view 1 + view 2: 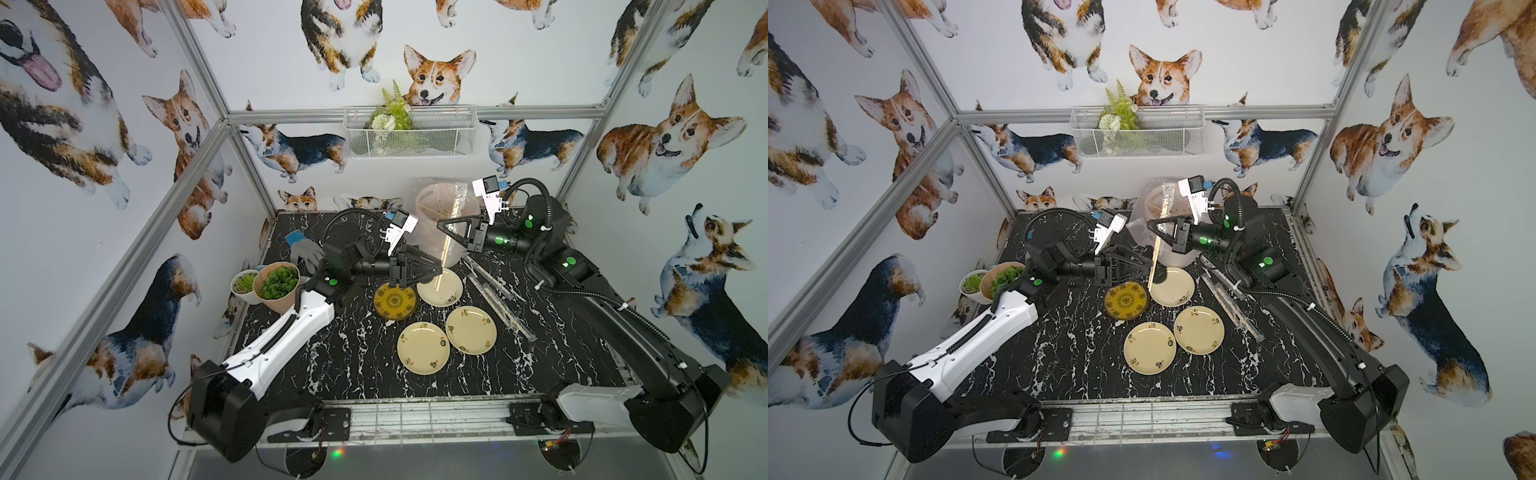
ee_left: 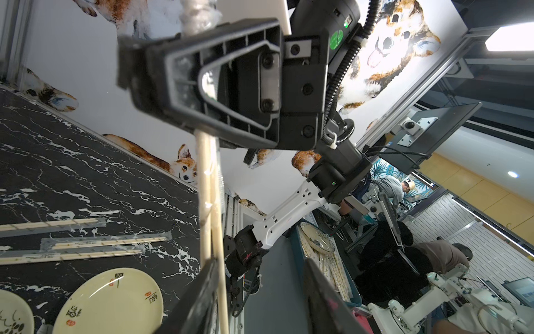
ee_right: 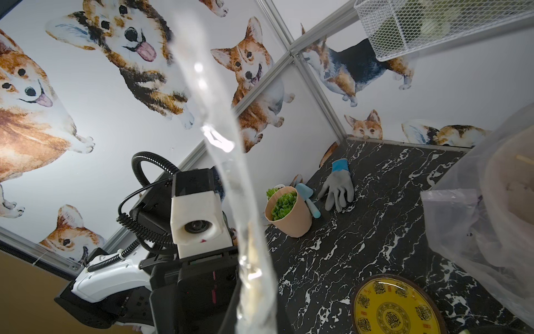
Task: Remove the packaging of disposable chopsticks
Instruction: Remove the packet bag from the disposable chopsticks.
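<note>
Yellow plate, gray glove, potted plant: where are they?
yellow plate [image 1: 395, 303], in a top view, its patterned middle.
gray glove [image 3: 338, 186], right wrist view, its palm.
potted plant [image 1: 279, 282], in a top view, its green leaves.

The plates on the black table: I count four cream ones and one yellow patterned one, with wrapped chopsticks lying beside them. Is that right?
Not quite. Both top views show three cream plates, not four. The rest holds: one yellow patterned plate, with wrapped chopsticks lying beside them on the black table.
</note>
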